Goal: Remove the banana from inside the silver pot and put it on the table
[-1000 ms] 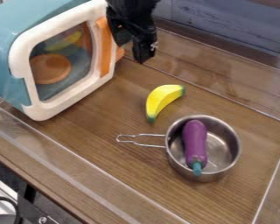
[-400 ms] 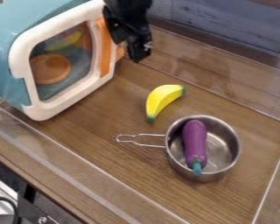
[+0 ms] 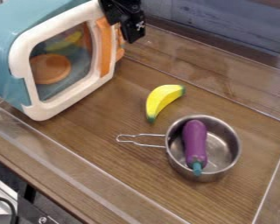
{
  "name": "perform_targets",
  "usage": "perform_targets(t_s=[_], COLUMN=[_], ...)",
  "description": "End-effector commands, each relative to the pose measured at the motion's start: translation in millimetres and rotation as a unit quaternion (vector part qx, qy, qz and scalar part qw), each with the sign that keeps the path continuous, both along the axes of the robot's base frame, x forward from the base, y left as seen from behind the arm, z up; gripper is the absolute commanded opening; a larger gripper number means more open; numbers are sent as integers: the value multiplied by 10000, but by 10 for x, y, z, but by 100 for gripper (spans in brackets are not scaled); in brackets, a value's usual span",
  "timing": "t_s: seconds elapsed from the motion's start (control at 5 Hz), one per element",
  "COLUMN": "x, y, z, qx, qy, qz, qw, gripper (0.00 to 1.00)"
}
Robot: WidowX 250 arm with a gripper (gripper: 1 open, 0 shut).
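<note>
Banana (image 3: 164, 100) lies flat on the surface (image 3: 241, 96), out of the pot (image 3: 203, 147), just up-left of its rim and apart from it. Nothing touches it, so it rests on its own.

Pot now holds only the eggplant (image 3: 195, 142), lying lengthwise across the bowl with one end over the near rim. Wire handle points left along the wood.

Pincer (image 3: 129, 24) sits high at the top edge, in front of the toy microwave (image 3: 52, 61), well apart from banana and pot. It carries nothing; the fingers are dark and partly cropped, so whether they are spread or closed cannot be told.

Judgement: task reads as essentially done, since the banana is on the wood and clear of the pot. The arm's height and distance suit a position clear of the work area. Only risk: the curved plastic banana could rock or slide if bumped, but nothing is near it. Microwave door appears shut, unrelated to the job.
</note>
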State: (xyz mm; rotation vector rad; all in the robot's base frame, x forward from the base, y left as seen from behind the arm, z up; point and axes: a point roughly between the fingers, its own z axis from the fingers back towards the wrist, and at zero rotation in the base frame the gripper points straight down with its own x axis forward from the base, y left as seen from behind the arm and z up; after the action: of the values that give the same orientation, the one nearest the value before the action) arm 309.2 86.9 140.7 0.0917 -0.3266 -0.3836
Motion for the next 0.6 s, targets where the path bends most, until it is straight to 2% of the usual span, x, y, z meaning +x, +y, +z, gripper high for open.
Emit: perform_targets(t_s=[0.0,0.4], x=[78,125], y=[101,136], z=[118,-37], qx=[37,-3], qy=[-235,-236], qz=[-50,-397], qw=[9997,9989], gripper=[100,100])
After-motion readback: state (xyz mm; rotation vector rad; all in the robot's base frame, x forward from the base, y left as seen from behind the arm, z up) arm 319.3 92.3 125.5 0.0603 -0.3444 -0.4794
